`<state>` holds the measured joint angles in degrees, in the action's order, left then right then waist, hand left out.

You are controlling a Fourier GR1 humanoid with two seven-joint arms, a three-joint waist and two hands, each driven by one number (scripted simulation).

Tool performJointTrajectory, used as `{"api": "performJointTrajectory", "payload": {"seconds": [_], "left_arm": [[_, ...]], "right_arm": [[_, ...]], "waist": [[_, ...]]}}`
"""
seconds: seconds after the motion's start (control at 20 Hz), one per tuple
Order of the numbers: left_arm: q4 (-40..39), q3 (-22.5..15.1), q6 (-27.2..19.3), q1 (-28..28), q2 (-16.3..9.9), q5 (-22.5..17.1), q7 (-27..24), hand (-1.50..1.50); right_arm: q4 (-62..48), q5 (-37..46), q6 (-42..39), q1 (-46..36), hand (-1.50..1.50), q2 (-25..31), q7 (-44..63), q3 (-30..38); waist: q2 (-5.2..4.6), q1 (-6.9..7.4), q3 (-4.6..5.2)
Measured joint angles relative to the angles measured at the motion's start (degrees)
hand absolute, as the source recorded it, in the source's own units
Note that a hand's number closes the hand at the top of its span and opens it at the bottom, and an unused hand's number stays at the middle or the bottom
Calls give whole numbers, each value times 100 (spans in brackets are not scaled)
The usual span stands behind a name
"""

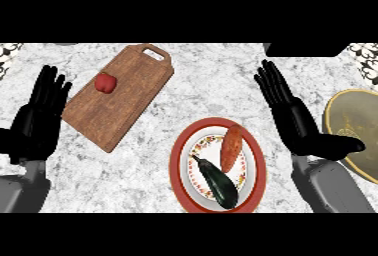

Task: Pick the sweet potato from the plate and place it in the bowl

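Observation:
An orange sweet potato [232, 145] lies on the upper right part of a red-rimmed plate [180, 165], next to a dark green vegetable [217, 182]. The olive bowl [354, 125] sits at the right edge, partly cut off. My right hand [295, 117] is open with straight fingers pointing up, between the plate and the bowl, touching neither the sweet potato nor the plate. At the left edge my left hand [35, 120] rests open, fingers up.
A wooden cutting board [118, 100] lies at the upper left with a red pepper [105, 82] on it. A dark object [306, 48] shows at the counter's top right edge. The counter is grey marble.

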<state>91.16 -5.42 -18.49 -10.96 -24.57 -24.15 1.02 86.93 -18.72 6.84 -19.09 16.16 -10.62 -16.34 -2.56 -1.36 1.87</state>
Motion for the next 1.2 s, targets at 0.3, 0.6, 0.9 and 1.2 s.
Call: {"api": "performJointTrajectory", "payload": {"seconds": [0.3, 0.6, 0.9, 1.2], "left_arm": [[-42, 87, 441, 146, -16, -187, -207, 0], [18, 75, 726, 279, -2, -386, -208, 0], [63, 87, 999, 375, 5, -503, -251, 0], [53, 43, 1091, 370, 44, -508, -253, 0]], "right_arm": [[-253, 475, 1644, 300, -150, -459, 716, 245], [-1177, 1787, 3590, 967, -150, -95, 1501, 435], [-1359, 3383, 4624, 811, -150, 315, 2995, 50], [-1581, 3862, 3083, 249, -150, 970, 4926, -446]], "waist": [[214, 67, -130], [229, -5, -119], [274, 102, -141], [281, 193, -129]]}}
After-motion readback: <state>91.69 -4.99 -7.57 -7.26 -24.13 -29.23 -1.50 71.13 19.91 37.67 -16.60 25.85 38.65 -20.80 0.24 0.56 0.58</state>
